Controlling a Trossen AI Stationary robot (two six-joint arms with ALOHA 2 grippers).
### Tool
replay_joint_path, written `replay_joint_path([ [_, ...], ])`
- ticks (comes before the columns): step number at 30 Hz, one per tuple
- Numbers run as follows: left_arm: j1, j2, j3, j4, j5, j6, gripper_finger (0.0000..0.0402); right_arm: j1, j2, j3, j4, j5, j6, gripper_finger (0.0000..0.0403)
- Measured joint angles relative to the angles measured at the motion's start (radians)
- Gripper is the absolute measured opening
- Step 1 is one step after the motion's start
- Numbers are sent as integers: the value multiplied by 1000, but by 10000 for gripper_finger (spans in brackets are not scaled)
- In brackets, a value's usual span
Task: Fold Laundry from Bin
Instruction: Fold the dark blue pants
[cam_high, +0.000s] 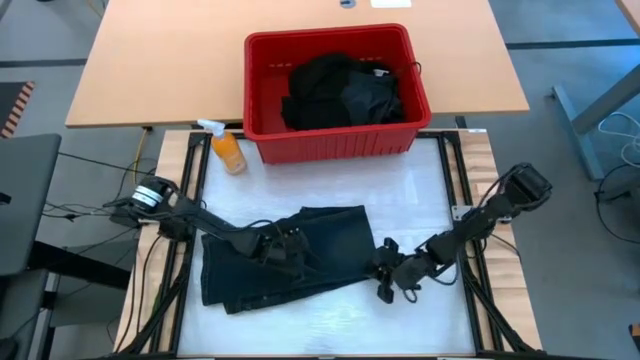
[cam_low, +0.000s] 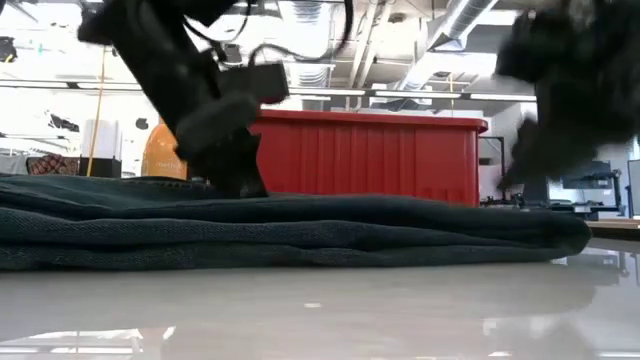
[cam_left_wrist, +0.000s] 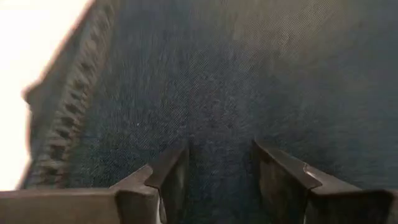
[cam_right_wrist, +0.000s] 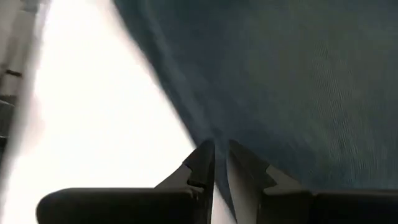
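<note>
Folding underway: one garment lies partly folded mid-table, left gripper parted above it, right gripper hovering at its edge, more laundry waiting in the bin.

A folded dark garment lay flat across the glossy white worktop. One dark arm came down onto its top, fingers hidden. The red bin stood behind. A second blurred arm hung beside the garment's end.
</note>
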Motion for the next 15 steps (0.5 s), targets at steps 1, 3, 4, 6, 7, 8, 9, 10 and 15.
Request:
replay_joint_path([
  [1, 7, 11, 1, 1, 10, -1, 164, 0, -22, 11, 5, 19, -34, 69],
  [3, 19, 23, 2, 5, 20, -1, 164, -5, -54, 25, 30, 84, -112, 69],
  [4, 22, 23, 2, 2, 22, -1, 164, -12, -61, 29, 64, 120, -154, 69],
  [6, 23, 12, 2, -1, 26, -1, 164, -31, -61, 32, 159, 151, -235, 69],
  [7, 23, 0, 2, -3, 26, 6, 164, -46, -50, 32, 203, 150, -264, 69],
  [8, 22, -19, 2, -9, 26, 14, 164, -60, -32, 32, 254, 143, -286, 69],
  [9, 20, -40, 1, -16, 22, 22, 164, -74, -7, 33, 296, 125, -304, 69],
  [10, 18, -63, 1, -20, 13, 28, 164, -88, 21, 33, 326, 105, -309, 69],
  [15, -21, -142, 2, -50, -158, 27, 164, -137, 209, 47, 515, -7, -310, 69],
])
